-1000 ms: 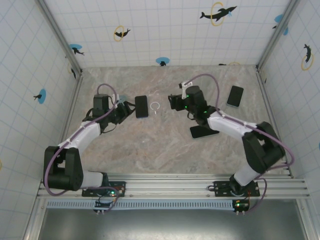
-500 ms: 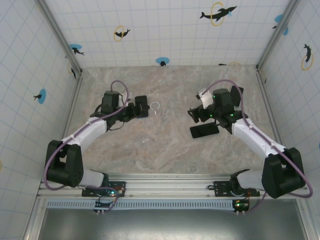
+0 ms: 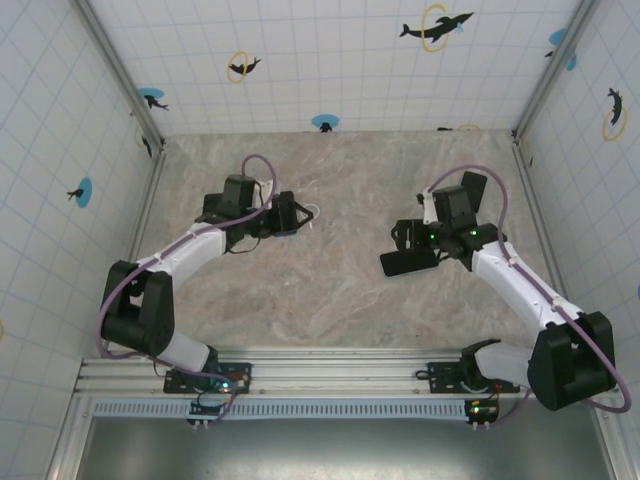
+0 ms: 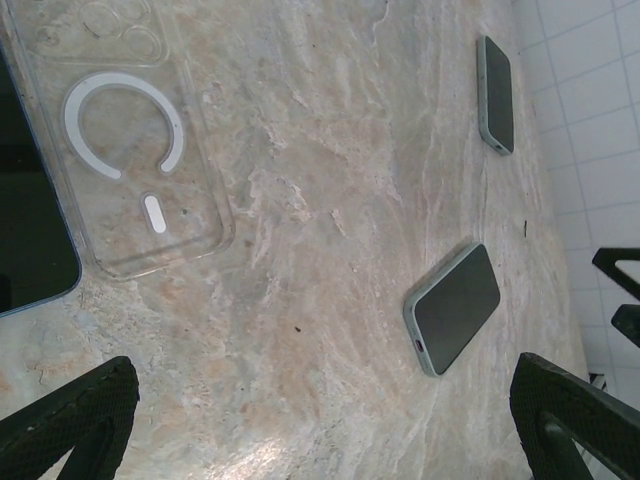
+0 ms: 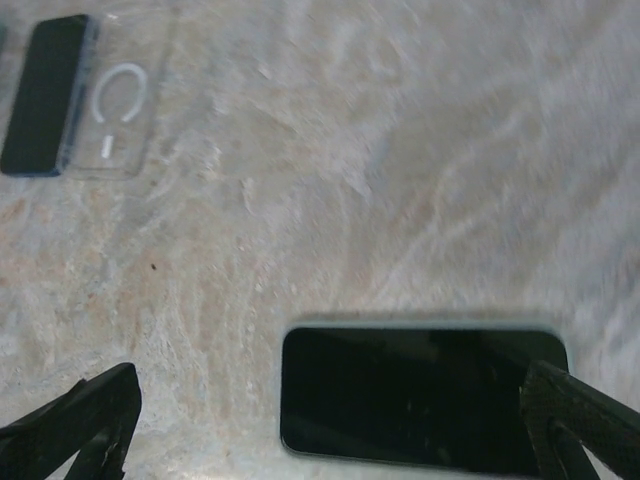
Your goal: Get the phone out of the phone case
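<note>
Left end effector [image 4: 320, 430]: released, fingers spread wide, empty. Ahead of it and off to one side, clear phone case [image 4: 120, 140] flat on the counter [image 4: 300, 250], with the dark phone [image 4: 30, 210] just beside it, outside the case. Right end effector [image 5: 325, 420]: also released, grasping nothing. Just ahead of its spread fingertips, a second phone [image 5: 425, 395], screen dark, in a greenish case.

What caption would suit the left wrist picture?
Open left gripper looks onto an empty clear case beside a dark phone, two more phones farther off.
</note>
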You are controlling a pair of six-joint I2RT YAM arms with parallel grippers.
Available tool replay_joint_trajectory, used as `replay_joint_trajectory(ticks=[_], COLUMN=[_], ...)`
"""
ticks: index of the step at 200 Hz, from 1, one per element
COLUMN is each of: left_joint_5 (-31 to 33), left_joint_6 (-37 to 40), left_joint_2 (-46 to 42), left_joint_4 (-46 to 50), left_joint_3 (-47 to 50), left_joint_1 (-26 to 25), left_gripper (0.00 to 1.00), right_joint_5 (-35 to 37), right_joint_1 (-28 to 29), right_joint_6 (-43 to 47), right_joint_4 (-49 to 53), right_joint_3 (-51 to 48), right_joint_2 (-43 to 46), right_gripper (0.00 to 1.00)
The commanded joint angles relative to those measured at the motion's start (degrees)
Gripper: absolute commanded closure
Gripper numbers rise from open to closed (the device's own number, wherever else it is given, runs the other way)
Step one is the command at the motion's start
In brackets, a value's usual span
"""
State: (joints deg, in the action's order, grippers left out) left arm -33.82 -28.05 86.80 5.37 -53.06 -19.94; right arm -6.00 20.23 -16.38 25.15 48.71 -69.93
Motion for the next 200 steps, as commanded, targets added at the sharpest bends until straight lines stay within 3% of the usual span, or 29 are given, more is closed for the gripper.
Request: replay_joint_trajectory(ticks=[1,62,104,167,200], left_joint_5=[0.16,-1.9,-2.29,-2.98,-2.83], left_joint_6=[2.38,1.69,2.32,2.28,2.49], left_joint_2=[1.21,3.18,3.53,2.74,2.18], left_joint_4=[0.56,-2.73,-2.76,-2.71,-2.67], left_joint_3=[-1.87,-1.54,-1.79,-0.74,0.23], left_joint_1=[-0.1,-0.11,0.02,-0.05,0.01], left_gripper=[0.02,0.02,0.02,0.02,0.03], right_joint_5=[4.39,9.01,9.28,13.05,13.06], right_joint_1=[-0.1,2.78,6.98,8.69,8.89], right_joint_6=[-14.39,-37.66,-47.42,-53.26,-54.07], right_joint_4=[7.79,14.14,7.19,-2.94,-2.33], right_joint_3=[-0.14,-7.88,-12.13,-12.99,-10.04], right_joint_2=[2.59,6.05,3.59,-2.5,-8.29], right_gripper=[0.0,0.0,0.0,0.0,0.0])
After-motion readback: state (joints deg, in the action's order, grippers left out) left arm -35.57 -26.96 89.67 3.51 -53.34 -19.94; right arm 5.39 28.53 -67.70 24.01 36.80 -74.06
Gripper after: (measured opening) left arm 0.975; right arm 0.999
